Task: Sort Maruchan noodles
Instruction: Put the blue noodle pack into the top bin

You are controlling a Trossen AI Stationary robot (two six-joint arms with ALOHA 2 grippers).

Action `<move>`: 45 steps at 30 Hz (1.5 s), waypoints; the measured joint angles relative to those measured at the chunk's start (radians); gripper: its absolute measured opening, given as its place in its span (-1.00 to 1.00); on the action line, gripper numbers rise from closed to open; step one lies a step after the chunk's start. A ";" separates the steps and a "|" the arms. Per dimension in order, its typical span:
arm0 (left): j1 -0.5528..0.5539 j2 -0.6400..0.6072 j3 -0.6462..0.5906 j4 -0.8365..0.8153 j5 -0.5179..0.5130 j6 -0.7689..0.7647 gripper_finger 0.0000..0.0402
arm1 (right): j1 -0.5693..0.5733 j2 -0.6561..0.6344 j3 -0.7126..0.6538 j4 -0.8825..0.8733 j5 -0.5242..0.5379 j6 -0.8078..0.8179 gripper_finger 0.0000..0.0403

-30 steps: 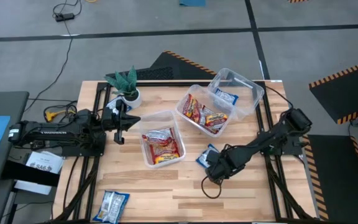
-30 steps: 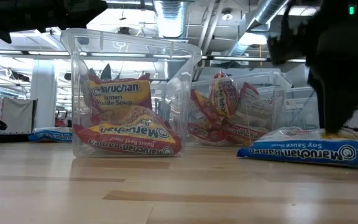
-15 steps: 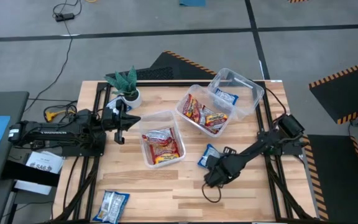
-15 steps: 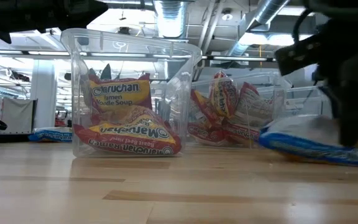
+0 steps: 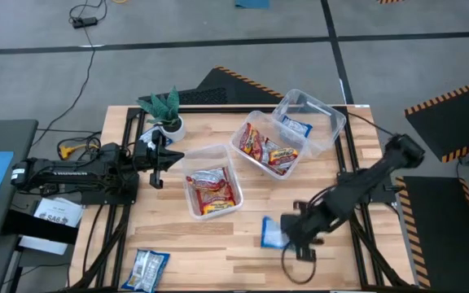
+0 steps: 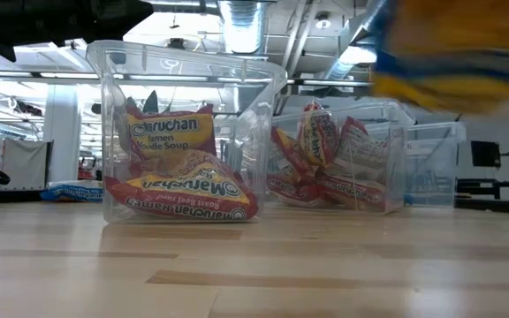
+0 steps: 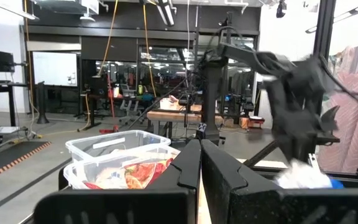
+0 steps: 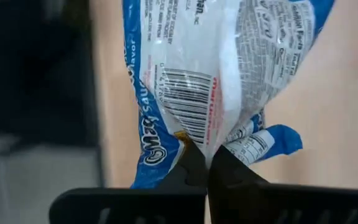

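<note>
**Blue packet held off the table**

Nearest the table's front edge, left of the middle tub (image 5: 212,192), lies a blue-and-white packet (image 5: 146,269). Right of that tub, the right gripper (image 5: 287,232) is clamped on a second blue packet (image 8: 210,81), lifted off the wood; the low view shows it only as a blur. The middle tub holds red-orange packets (image 6: 179,177). Behind and right of it, another tub (image 5: 269,146) holds more red packets, partly hidden by its walls. The left gripper (image 5: 158,159), fingers pressed together, waits left of the middle tub.
</note>
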 joint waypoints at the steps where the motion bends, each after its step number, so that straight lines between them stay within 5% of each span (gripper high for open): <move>1: 0.000 0.000 0.000 0.000 0.000 0.000 -1.00 | -0.005 -0.037 0.000 -0.002 0.063 -0.003 -0.97; 10: 0.000 0.000 0.000 0.009 0.000 -0.017 -1.00 | -0.177 -0.325 -0.033 -0.052 0.811 -0.177 -0.97; 14: 0.000 0.000 0.000 0.017 0.000 -0.018 -1.00 | -0.371 -0.383 -0.046 -0.152 0.992 -0.127 -0.96; 21: 0.000 0.000 0.000 0.016 0.000 -0.017 -1.00 | -0.718 -0.404 -0.120 -0.172 0.868 -0.107 -0.96; 26: 0.000 0.000 0.000 0.016 -0.001 -0.016 -1.00 | -0.850 -0.376 -0.143 -0.167 0.826 -0.108 -0.93; 34: 0.000 0.000 0.000 0.015 -0.005 -0.016 -1.00 | -0.945 -0.340 -0.142 -0.134 0.824 -0.110 -0.60; 45: 0.000 0.000 0.000 0.002 -0.005 0.003 -1.00 | -0.919 -0.365 -0.142 -0.127 0.748 -0.176 0.21</move>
